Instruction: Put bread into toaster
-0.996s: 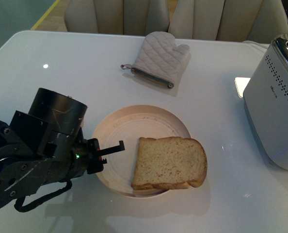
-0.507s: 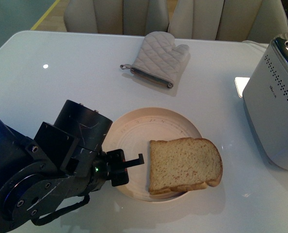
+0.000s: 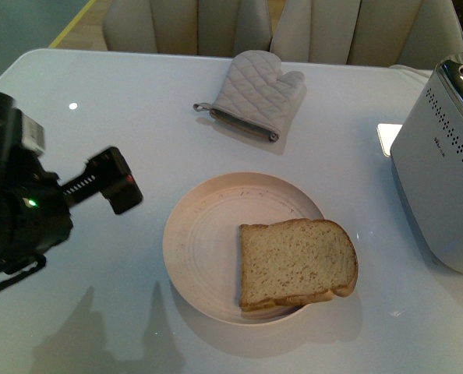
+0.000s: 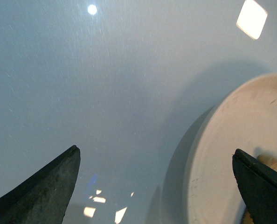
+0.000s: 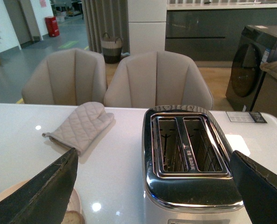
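Note:
The bread (image 3: 298, 263), one tan slice with a brown crust, lies flat on the right half of a round cream plate (image 3: 192, 234). The silver-white toaster (image 3: 442, 171) stands at the table's right edge. In the right wrist view its two top slots (image 5: 190, 149) are empty. My left gripper (image 3: 114, 183) hangs open to the left of the plate, apart from it. In the left wrist view the left gripper (image 4: 155, 150) spans bare table and the plate's rim (image 4: 213, 140), holding nothing. My right gripper (image 5: 153, 154) is open above and in front of the toaster.
A grey quilted oven mitt (image 3: 259, 93) lies at the back middle of the white table (image 3: 99, 109). Two beige chairs (image 5: 157, 79) stand behind the table. The toaster stands right of the plate with a strip of bare table between them.
The plate and bread slid to the right while my left gripper was at the plate's left rim. Since then the left arm has drawn back to the left, clear of the plate.

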